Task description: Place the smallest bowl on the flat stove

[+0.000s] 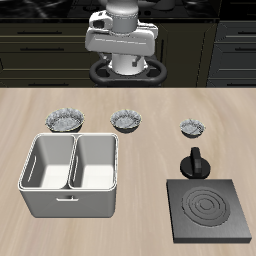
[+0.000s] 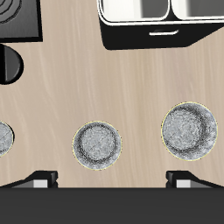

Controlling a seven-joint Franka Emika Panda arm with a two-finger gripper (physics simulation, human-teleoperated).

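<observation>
The smallest bowl (image 1: pixel 193 127), grey and fluted with a light inside, sits on the table just behind the flat stove's black knob (image 1: pixel 194 163). In the wrist view only a sliver of it (image 2: pixel 3 138) shows at the frame's edge. The flat stove (image 1: pixel 208 210) is a dark slab with dark rings at the table's front edge; one corner of it also shows in the wrist view (image 2: pixel 17 22). My gripper (image 1: pixel 127 62) hangs high at the table's back, open and empty, far from the bowl. Its fingertips (image 2: pixel 39 179) stand wide apart.
The mid-sized fluted bowl (image 1: pixel 126 121) (image 2: pixel 96 144) and the widest fluted bowl (image 1: pixel 65 122) (image 2: pixel 188 131) sit in the same row. A light grey two-compartment bin (image 1: pixel 72 175) (image 2: pixel 162 22) stands near the front edge, beside the stove.
</observation>
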